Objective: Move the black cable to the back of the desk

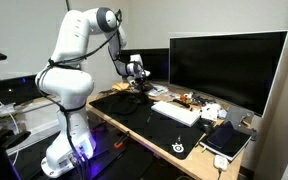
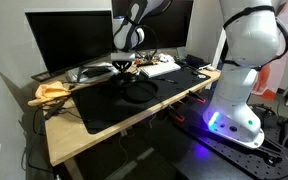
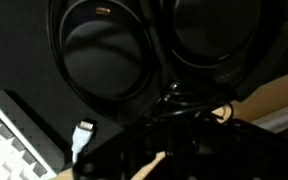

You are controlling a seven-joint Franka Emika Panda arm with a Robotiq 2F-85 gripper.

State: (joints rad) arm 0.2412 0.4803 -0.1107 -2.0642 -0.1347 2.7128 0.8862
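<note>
The black cable point(image 3: 189, 100) shows in the wrist view as a small tangle of thin loops bunched right at my fingertips, over a strip of the light wood desk point(image 3: 259, 95). My gripper point(image 3: 179, 125) is a dark mass at the bottom of that view and looks closed on the tangle. In both exterior views my gripper point(image 1: 135, 80) point(image 2: 127, 66) hangs low over the back of the desk point(image 2: 114, 128), just in front of the monitors. The cable is too small to make out there.
Black headphones point(image 3: 104, 60) lie on the black desk mat point(image 2: 104, 105) in front of my gripper. A white keyboard point(image 1: 176, 112) point(image 3: 14, 135) lies beside it. Two large black monitors point(image 1: 224, 65) point(image 2: 69, 40) stand along the back. Small clutter point(image 2: 52, 92) sits at the desk's end.
</note>
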